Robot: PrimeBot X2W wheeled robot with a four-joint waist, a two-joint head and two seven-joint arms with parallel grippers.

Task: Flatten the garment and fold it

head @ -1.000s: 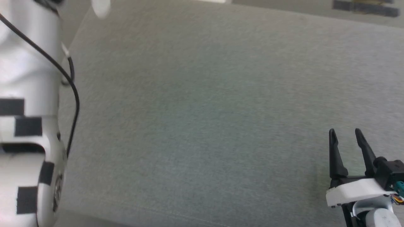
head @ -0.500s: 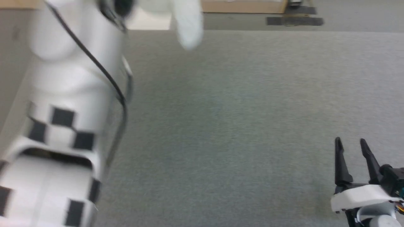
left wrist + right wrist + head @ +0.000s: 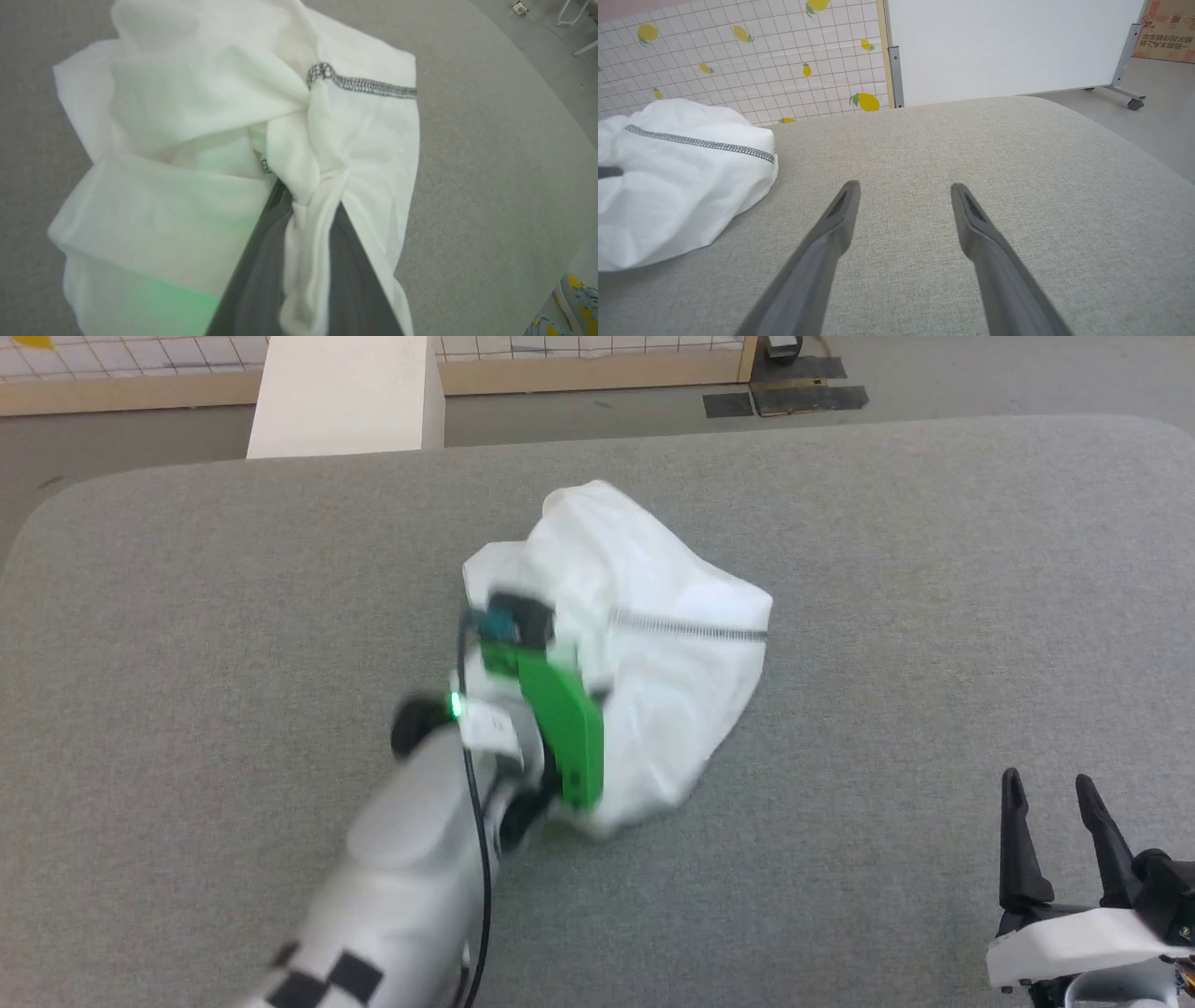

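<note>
Head view: the garment point(image 3: 653, 616) lies as a crumpled white heap on the middle of the grey cloth-covered table point(image 3: 887, 523), towards its far edge. Its long axis runs roughly from far to near, and a dark zigzag seam point(image 3: 691, 630) crosses it towards its right corner. Collar, sleeves and hem cannot be made out, so which way it points cannot be told. The blurred left arm's green wrist mount point(image 3: 560, 728) covers the heap's left side and hides the grip. The right gripper point(image 3: 1047, 789) sits at the lower right, well apart from the cloth, its body cut off by the frame. A white box point(image 3: 345, 392) stands beyond the table

Left wrist view: the left gripper point(image 3: 308, 205) pinches a twisted rope of the fabric between its two fingers, whose tips are buried in folds. A yellow and grey shoe point(image 3: 577, 298) is cut off at the lower right corner

Right wrist view: the right gripper's fingers are spread wide over bare table, holding nothing; the heap lies to their left, partly cut off
</note>
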